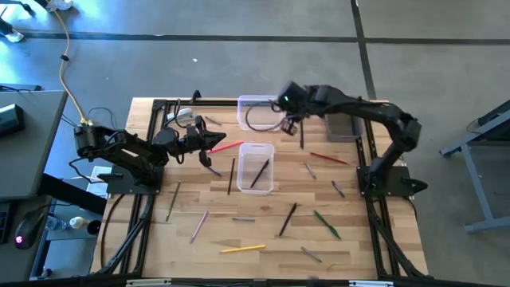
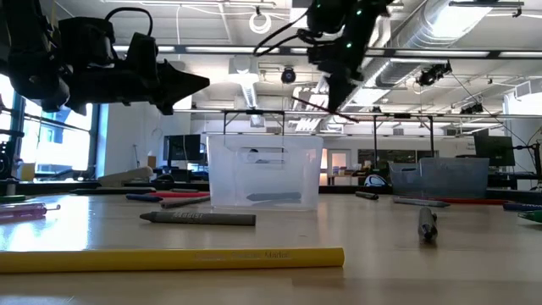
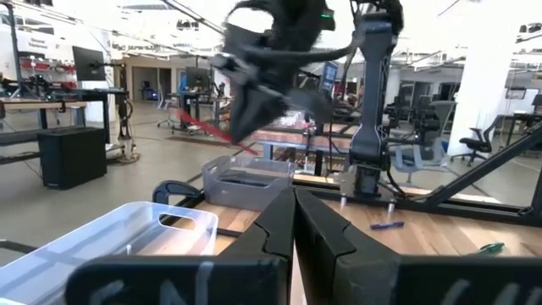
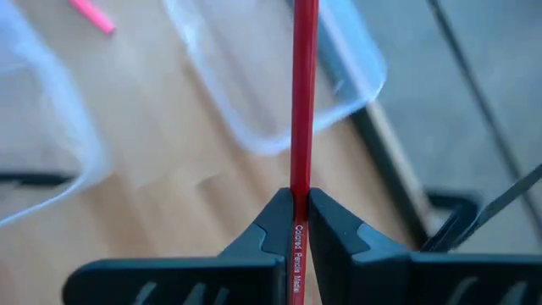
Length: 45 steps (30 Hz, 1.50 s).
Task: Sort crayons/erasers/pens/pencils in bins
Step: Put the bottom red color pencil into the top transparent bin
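I have the right gripper (image 4: 294, 222) clamped on a red pencil (image 4: 303, 102); its label reads "Colored Pencil". The high view puts it raised over the far middle of the table, above the right edge of the far clear bin (image 1: 256, 112), with the pencil hanging down at a slant. To finish this step well I'd carry it over whichever bin takes pencils, lower until the tip is inside the walls, level it with the bin's long side, then open. Dropped from this height, I judge it could bounce off a rim.

Candidates: the near clear bin (image 1: 256, 167) at mid-table already holds a dark stick, the far clear bin looks empty apart from a cable looping over it, and the dark bin (image 1: 343, 127) sits just right of the gripper under the right arm.

The left gripper (image 1: 213, 142) hangs raised at left, its fingers (image 3: 292, 229) pressed together on nothing, pointing toward the bins. It is near enough to my path that I'd keep the right arm clear of it.

Loose pieces lie all around: a pink stick (image 1: 227, 147) beside the left gripper, a yellow crayon (image 2: 169, 257) and a grey crayon (image 2: 198, 219) at the near edge, and a green pen (image 1: 327, 224) toward the right.
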Tool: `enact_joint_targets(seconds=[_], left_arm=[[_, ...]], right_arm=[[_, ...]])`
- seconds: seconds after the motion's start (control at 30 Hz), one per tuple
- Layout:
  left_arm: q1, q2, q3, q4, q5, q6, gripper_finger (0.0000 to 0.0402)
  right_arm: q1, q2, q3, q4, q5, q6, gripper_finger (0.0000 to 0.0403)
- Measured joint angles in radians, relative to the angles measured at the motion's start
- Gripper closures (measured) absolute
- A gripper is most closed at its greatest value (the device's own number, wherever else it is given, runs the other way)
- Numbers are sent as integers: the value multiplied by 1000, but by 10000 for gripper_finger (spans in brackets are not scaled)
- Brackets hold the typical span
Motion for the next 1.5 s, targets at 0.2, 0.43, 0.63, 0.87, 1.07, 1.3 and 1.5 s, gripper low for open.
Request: enact_joint_targets(seconds=[0.2, 0.43, 0.63, 0.87, 1.07, 1.3, 1.5], left_arm=[[0, 0, 0, -2, -37, 1, 401], [0, 0, 0, -9, -47, 1, 401], [0, 0, 0, -9, -47, 1, 401], [0, 0, 0, -9, -47, 1, 402], [0, 0, 0, -9, -47, 1, 401], [0, 0, 0, -9, -47, 1, 402], [0, 0, 0, -10, -47, 1, 401]], right_arm=[[-82, 216, 215, 53, -77, -194, 388], [-122, 476, 473, 9, -167, -237, 388], [-125, 607, 575, -86, -214, -179, 388], [-123, 655, 572, -108, -225, -117, 388], [-123, 679, 572, -105, -246, -79, 388], [-123, 706, 572, -101, -249, -64, 388], [-123, 707, 572, -95, -238, -52, 374]])
